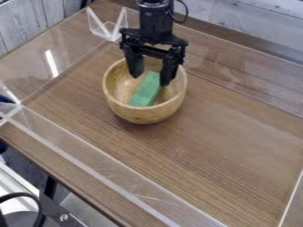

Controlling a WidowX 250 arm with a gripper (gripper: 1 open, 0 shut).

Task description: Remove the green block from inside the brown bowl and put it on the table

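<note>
Jaws spread wide, the hand (153,66) hangs over the far part of the brown bowl (129,113), gripping nothing, as the green block (147,90) lies inside on a slant, its near end toward the front wall. A sound pick would centre the fingers on the block's long sides, turned to match its slant, and lower them straight down clear of the rim. A firm close, then a vertical lift above the wall, should free the block for the bare tabletop (219,146) without dragging the bowl.
</note>
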